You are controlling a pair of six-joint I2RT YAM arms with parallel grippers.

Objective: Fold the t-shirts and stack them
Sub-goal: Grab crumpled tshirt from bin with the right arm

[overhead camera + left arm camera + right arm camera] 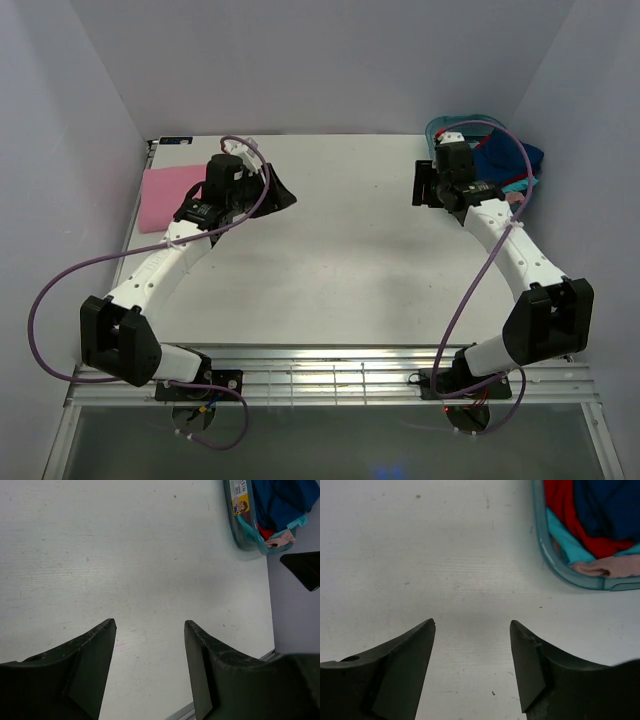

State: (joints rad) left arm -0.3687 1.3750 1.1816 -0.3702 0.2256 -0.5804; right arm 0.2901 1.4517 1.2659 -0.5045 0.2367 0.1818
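A folded pink t-shirt (163,196) lies flat at the table's far left. The teal tub (447,128) at the far right holds a navy t-shirt (610,505), a red one (564,504), a teal one (566,549) and a pale pink bit of cloth (615,566). My left gripper (283,193) is open and empty above bare table, just right of the pink shirt; its wrist view (150,625) shows only table between the fingers. My right gripper (422,185) is open and empty just left of the tub, with bare table between its fingers (472,624).
The tub (239,522) also shows at the upper right of the left wrist view, with the navy shirt (280,500) in it. Purple cables loop from both arms. A metal rail runs along the table's near edge (330,375). Walls close in at left, back and right.
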